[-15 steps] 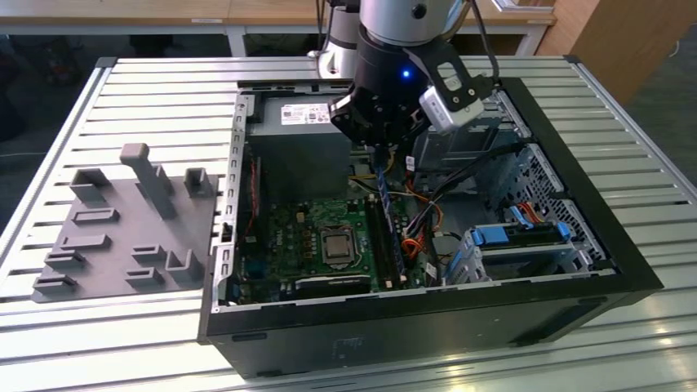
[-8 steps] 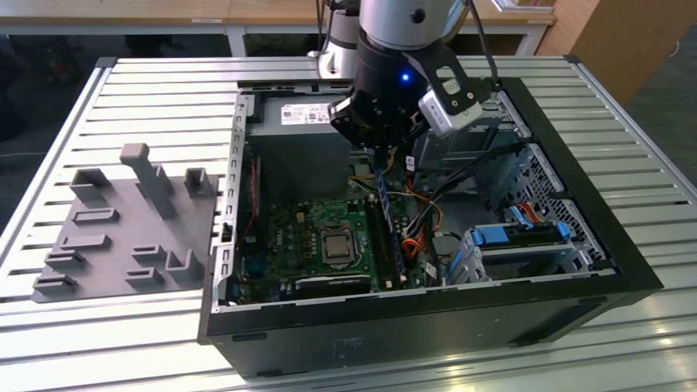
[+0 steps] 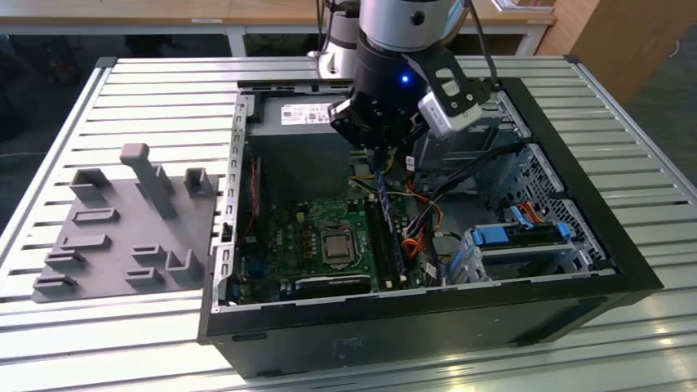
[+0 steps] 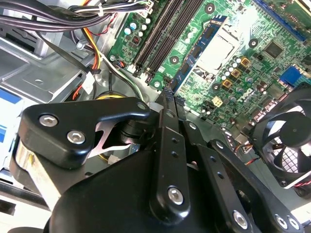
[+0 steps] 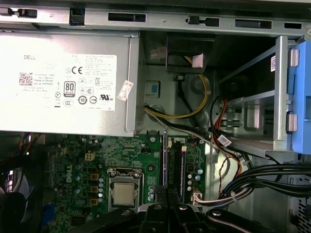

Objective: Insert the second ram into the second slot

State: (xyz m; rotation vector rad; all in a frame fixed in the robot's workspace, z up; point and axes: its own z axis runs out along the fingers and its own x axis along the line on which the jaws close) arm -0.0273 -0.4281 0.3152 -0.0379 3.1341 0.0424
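A ribbed, pale metal table [image 3: 153, 90] carries two things. An open black computer case [image 3: 436, 335] lies on its side across the middle, and a grey moulded holder [image 3: 120, 237] sits beside it, toward the exterior view's left.

The arm [image 3: 403, 20] stands near vertical, its silver-and-black wrist [image 3: 397, 77] directly above the fingers and a grey camera block [image 3: 449, 106] jutting out to one side of them. The gripper [image 3: 377, 159] points downward, and in both wrist views its black linkage bars [image 4: 167, 160] converge to fingertips [image 4: 168, 104] set close together. Pinched between them is one end of the second ram [image 4: 197, 52], the rest reaching away beyond the fingertips.
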